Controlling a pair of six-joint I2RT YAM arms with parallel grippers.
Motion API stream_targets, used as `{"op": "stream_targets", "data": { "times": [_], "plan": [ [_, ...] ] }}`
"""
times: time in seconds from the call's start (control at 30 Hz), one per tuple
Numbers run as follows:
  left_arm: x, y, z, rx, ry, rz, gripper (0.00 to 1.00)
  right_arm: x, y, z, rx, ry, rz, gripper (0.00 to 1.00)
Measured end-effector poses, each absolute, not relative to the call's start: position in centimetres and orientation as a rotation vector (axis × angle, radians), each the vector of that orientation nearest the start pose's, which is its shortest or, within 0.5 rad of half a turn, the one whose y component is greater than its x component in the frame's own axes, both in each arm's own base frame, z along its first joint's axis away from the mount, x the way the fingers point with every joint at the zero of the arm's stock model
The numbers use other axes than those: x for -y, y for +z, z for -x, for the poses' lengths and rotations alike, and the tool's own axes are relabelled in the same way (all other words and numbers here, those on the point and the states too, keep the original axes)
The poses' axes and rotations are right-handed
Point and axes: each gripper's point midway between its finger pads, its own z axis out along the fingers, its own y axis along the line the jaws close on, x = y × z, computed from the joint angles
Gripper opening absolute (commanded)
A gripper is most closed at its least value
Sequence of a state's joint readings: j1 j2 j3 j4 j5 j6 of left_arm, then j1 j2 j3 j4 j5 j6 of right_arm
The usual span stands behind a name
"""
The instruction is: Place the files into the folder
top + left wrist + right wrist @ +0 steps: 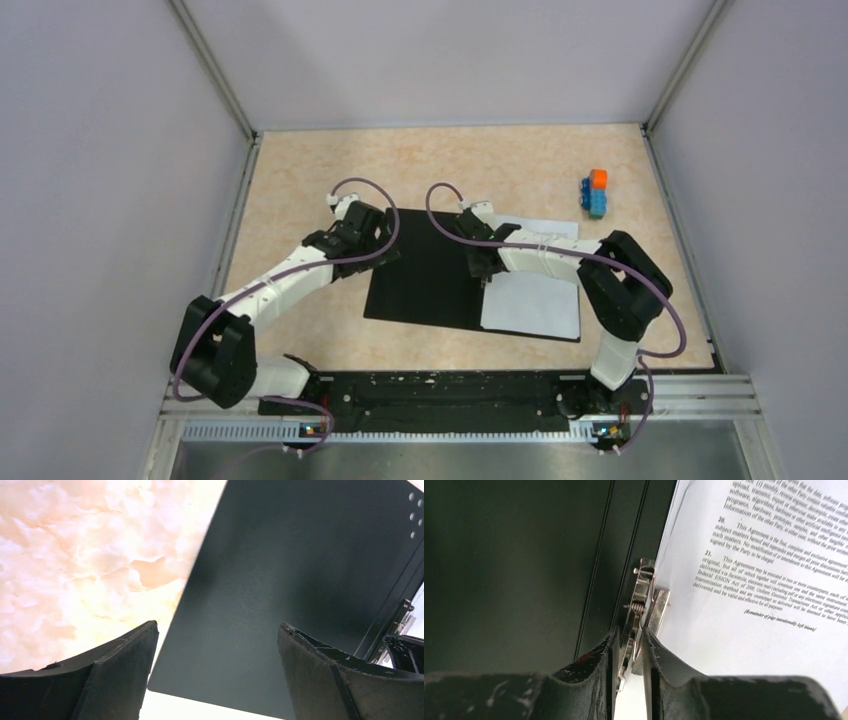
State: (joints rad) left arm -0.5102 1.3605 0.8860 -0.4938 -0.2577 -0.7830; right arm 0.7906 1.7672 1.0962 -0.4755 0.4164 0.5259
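Note:
The folder lies open on the table, black inside up. The files, white sheets with black text, lie on its right half. My right gripper is at the folder's spine, closing on the metal clip, with its fingers not yet pinching the clip's lever. The printed files lie just right of the clip, and the black flap lies left of it. My left gripper is open and empty, low over the left flap near its left edge and corner.
A small orange-and-blue toy block stack stands at the back right. The marbled tabletop lies left of the folder. Grey walls enclose the table on three sides. The clip also shows at the right edge of the left wrist view.

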Motion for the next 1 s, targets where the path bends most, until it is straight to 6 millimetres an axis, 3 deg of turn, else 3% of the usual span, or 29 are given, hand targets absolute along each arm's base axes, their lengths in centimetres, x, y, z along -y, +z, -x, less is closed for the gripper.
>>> {"op": "stream_targets", "data": {
  "times": [0.37, 0.53, 0.83, 1.0],
  "plan": [
    [11.5, 10.2, -29.4, -2.381, -0.15, 0.527, 0.94, -22.8, 2.5, -30.3, -2.504, -0.183, 0.223, 0.18],
    [11.3, 9.9, -29.4, -2.383, -0.151, 0.538, 0.94, -22.6, 2.6, -30.4, -2.48, -0.219, 0.22, 0.0],
    [11.3, 6.0, -28.3, -2.464, -0.243, 0.56, 0.92, -22.1, 2.7, -30.7, -2.487, -0.155, 0.172, 0.0],
    [12.0, 5.2, -28.1, -2.482, -0.318, 0.526, 0.94, -21.6, 3.0, -30.2, -2.528, -0.066, 0.151, 0.0]
  ]
}}
